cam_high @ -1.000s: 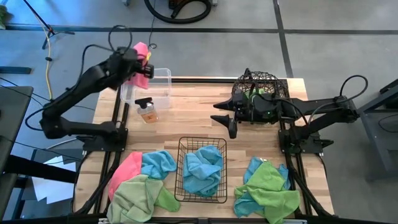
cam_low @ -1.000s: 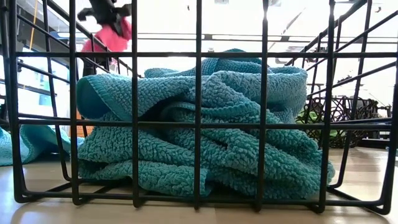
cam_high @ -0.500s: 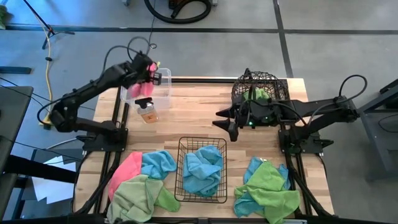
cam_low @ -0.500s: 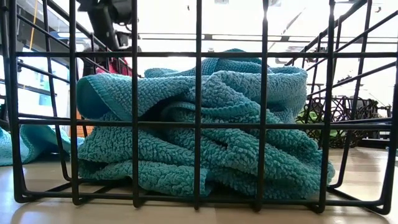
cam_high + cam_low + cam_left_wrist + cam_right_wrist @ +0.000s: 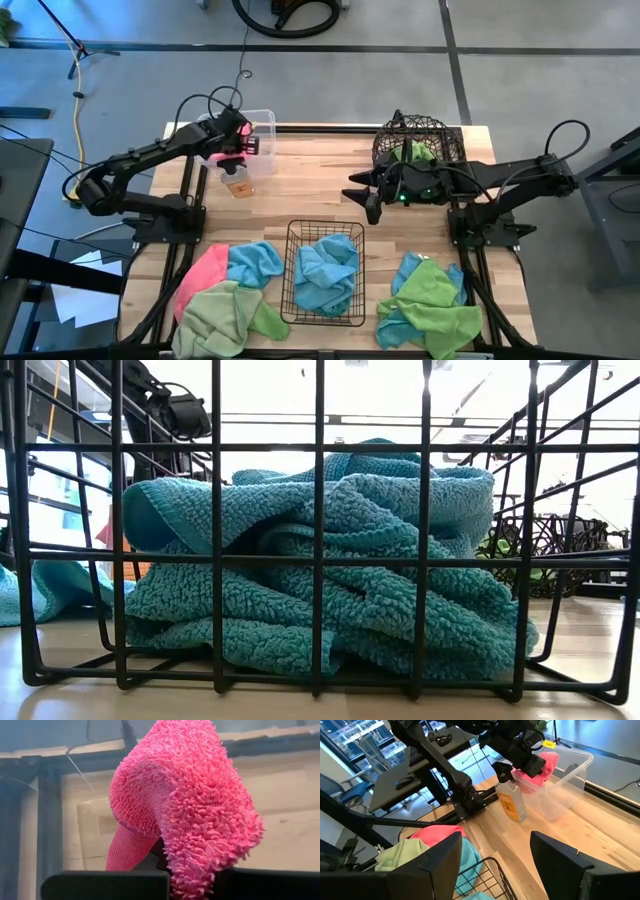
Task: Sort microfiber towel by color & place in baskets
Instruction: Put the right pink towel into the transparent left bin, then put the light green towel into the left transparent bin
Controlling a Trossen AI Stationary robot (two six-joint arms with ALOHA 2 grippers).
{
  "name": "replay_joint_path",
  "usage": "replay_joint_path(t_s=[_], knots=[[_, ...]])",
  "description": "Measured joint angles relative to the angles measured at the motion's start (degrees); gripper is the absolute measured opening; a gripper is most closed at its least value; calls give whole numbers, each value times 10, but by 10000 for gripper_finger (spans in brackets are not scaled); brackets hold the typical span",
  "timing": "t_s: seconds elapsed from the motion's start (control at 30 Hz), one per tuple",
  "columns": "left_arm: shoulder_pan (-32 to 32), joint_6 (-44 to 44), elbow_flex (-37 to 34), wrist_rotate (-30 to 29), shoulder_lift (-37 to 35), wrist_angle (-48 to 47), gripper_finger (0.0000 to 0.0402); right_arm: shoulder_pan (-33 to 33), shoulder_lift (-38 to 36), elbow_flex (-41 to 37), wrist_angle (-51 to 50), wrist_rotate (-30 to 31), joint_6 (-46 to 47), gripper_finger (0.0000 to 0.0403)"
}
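Note:
A pink microfiber towel [image 5: 185, 805] is bunched in my shut left gripper [image 5: 236, 140] over the clear plastic tub [image 5: 262, 122] at the table's far left. My right gripper [image 5: 365, 197] hovers open and holds nothing beside the round dark wire basket [image 5: 440, 135], which has a green towel [image 5: 410, 152] inside. The black wire-grid basket [image 5: 295, 290] stands at the near middle with a blue towel [image 5: 330, 560] heaped in it. More pink [image 5: 205, 270], blue [image 5: 255, 262] and green [image 5: 225, 315] towels lie at the near left. A green and blue pile [image 5: 440, 305] lies at the near right. My left gripper pinches a bunched fold of the pink towel [image 5: 186, 870] between its two fingers. They slant down from the table's left side. The towel bulges out beyond the fingertips and hangs inside the tub's walls [image 5: 570, 775]. Whether it touches the tub's floor cannot be told.
A spray bottle [image 5: 237, 180] of amber liquid stands upright just near of the tub, close under my left arm. Bare wooden tabletop [image 5: 310, 185] lies between the tub, the round basket and the black basket.
My left gripper has come down with the pink towel from above the tub's far left corner into the tub, tipping more steeply downward and staying shut. My right gripper has rolled a little in place, still open.

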Motion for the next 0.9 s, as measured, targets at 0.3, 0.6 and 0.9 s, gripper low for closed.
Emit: replay_joint_path(t_s=[0.3, 0.6, 0.9], knots=[[18, -1, 0, 11, 1, 11, 36, 0, 0, 0, 0, 0, 1, 232], [17, -1, 0, 21, -10, -18, 132, 0, 0, 0, 0, 1, 12, 232], [17, 11, 11, 68, -49, -19, 200, 0, 0, 0, 0, 1, 11, 232]])
